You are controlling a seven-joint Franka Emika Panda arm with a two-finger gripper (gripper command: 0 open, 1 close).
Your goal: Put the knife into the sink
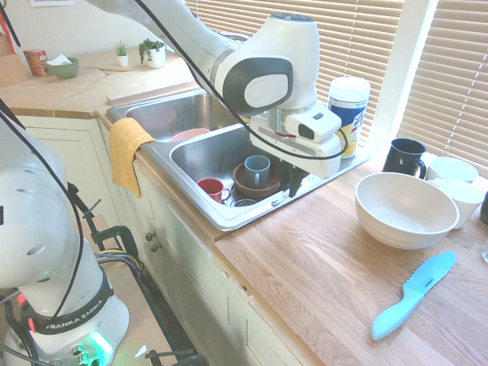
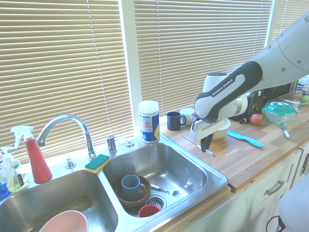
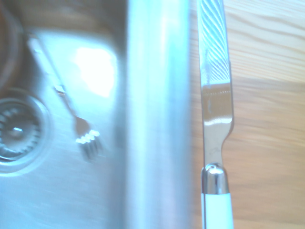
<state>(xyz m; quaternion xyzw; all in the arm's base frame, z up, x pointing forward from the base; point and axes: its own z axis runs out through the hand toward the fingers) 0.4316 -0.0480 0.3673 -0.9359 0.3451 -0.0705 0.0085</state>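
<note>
Wooden plank worktop (image 1: pixel 320 252) along the window, with a shiny stainless steel double sink (image 2: pixel 193 166) set into it: two basins. My arm hangs at the seam between the worktop and the nearer basin's rim.

My gripper (image 2: pixel 206 147) points straight down, fingers pinched tight on the pale handle of the small slim table knife with the silver blade (image 3: pixel 215 114). The knife is lifted clear of the worktop. In the wrist view the blade lies over wood, just beside the steel rim and running parallel to it, not yet over the basin.

Step in hand, as I judge it: carrying the knife across to the sink. The next move calls for passing the rim until the whole knife is over the basin, lowering, then opening. Best let go near the bare floor by the drain, away from the crockery.

Count:
- large white bowl (image 1: pixel 406 210) on the worktop: one
- light-blue serrated plastic knife (image 1: pixel 412 295): one
- brown bowl (image 2: pixel 131 194) in the basin: one, with one grey mug (image 2: pixel 131 183) sitting inside it
- small red cup (image 1: pixel 211 188): one
- metal fork (image 3: pixel 71 117) on the basin floor: one
</note>
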